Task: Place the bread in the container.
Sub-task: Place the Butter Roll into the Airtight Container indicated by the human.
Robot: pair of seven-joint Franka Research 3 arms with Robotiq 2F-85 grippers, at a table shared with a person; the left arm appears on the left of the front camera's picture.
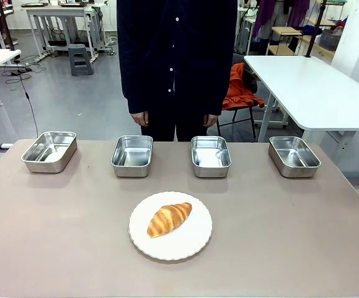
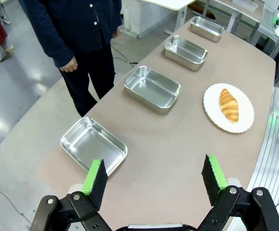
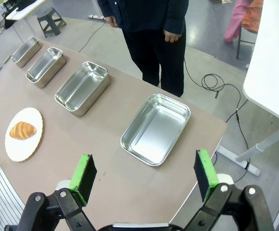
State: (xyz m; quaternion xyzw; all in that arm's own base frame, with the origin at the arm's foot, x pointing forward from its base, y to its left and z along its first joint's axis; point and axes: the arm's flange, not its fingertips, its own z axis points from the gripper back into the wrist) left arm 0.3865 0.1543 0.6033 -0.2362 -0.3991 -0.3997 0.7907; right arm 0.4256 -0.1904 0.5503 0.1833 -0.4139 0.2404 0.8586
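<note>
- Green-padded, my left pincer [image 2: 154,168] hangs with its jaws spread wide, holding nothing, well apart from the white plate [image 1: 185,245]
- My right pincer [image 3: 143,163] gapes likewise, also well apart from the plate
- The bread [image 1: 169,219] lies on the plate
- Four steel trays [image 1: 132,169] stand in a row beyond the plate, with a person [image 1: 176,56] farther beyond it
</note>
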